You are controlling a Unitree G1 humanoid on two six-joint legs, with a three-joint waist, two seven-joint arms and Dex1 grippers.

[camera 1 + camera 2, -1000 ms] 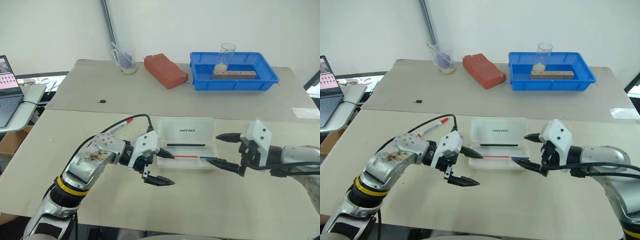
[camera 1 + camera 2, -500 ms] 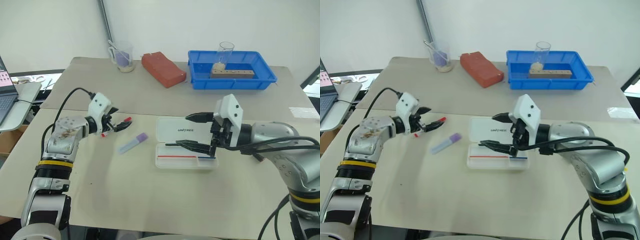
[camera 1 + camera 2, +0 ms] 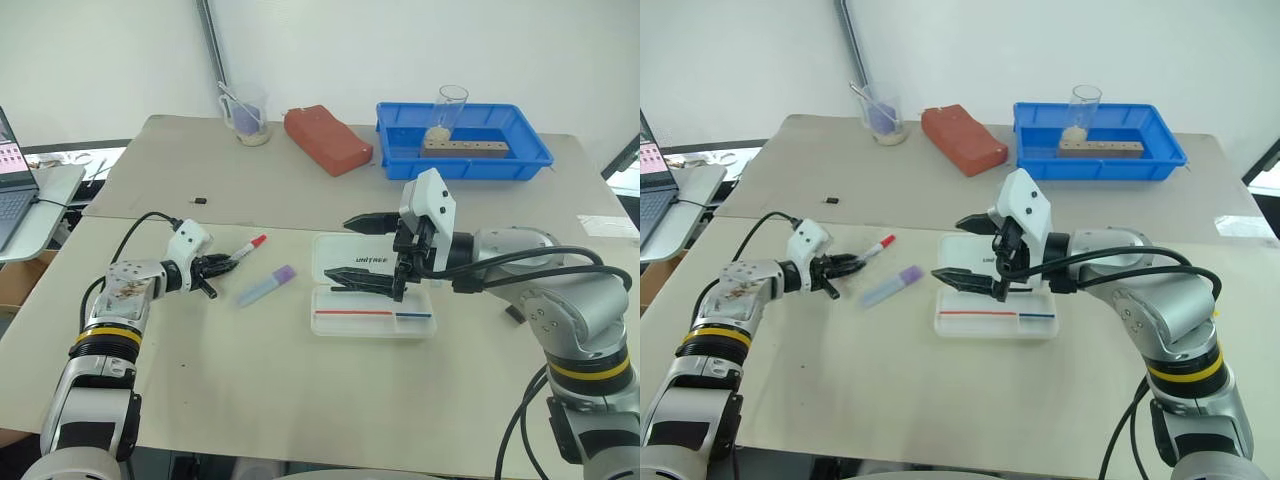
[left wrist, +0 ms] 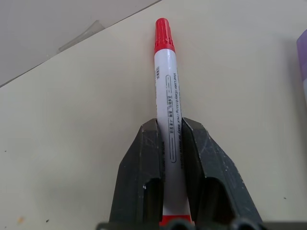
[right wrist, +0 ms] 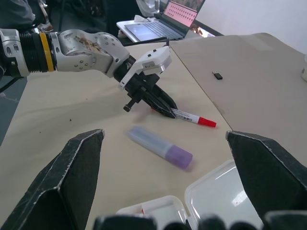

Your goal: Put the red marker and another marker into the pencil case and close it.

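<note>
The left gripper sits left of centre in the left eye view, low over the beige table, its 2 black fingers pressed against either side of the red marker. The marker's white barrel runs out between the fingers with the red cap at the far end (its red tail end shows just behind the finger roots in the left wrist view). In the head views the marker lies at a slant, the cap pointing toward the upper right of the frame.

The lavender highlighter lies flat on the table just right of the left gripper and apart from it, its purple cap toward the pencil case.

The pencil case sits at the centre of the frame with its lid laid open toward the back of the table. The "UNITREE" lettering shows on the lid. A thin red stick and a thin blue stick lie end to end in the front half of the tray.

The right gripper hangs above the open case, pointing toward frame left, its 2 fingers spread wide with nothing between them.

At the back of the table: a blue tray at upper right, a red-brown block left of it, and a clear cup further left.
</note>
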